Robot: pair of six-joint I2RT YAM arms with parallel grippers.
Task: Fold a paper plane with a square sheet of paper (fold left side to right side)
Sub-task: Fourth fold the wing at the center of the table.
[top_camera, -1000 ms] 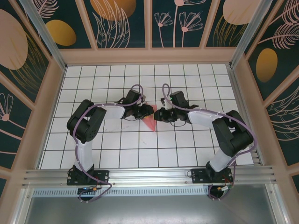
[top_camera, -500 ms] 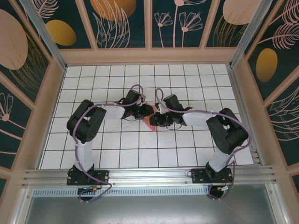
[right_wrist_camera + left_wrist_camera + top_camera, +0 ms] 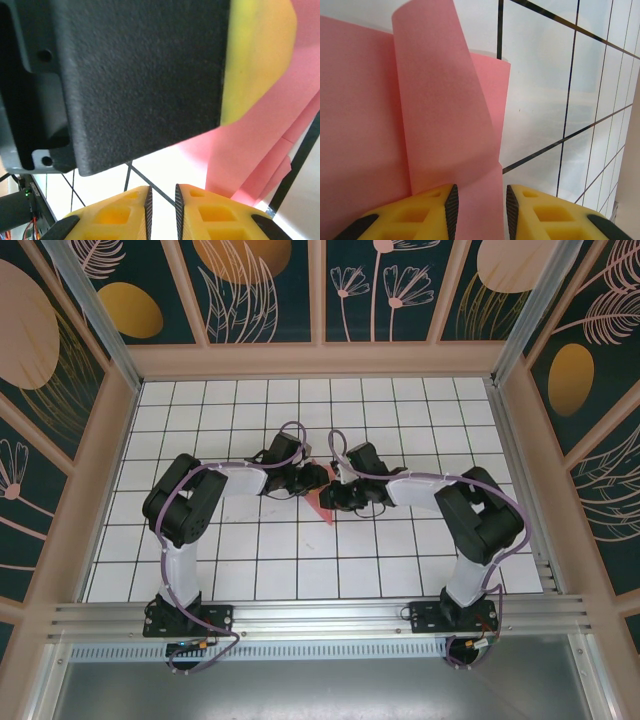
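Movement in the last second is the right end effector (image 3: 335, 496), jaws a narrow empty slit, closing on the left end effector (image 3: 316, 478), narrowly parted over the square sheet of paper (image 3: 322, 504) lying mid counter (image 3: 400, 560), likely readying the left-to-right fold

Black joints (image 3: 170, 515), pale links (image 3: 240, 478), purple cables (image 3: 293, 427); yellow tool fingers (image 3: 545, 212), black pads (image 3: 451, 210).

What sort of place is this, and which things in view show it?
Probably a robot lab test cell: a left arm and right arm bolted to a metal rail, a white gridded table, and patterned panel walls enclosing it.
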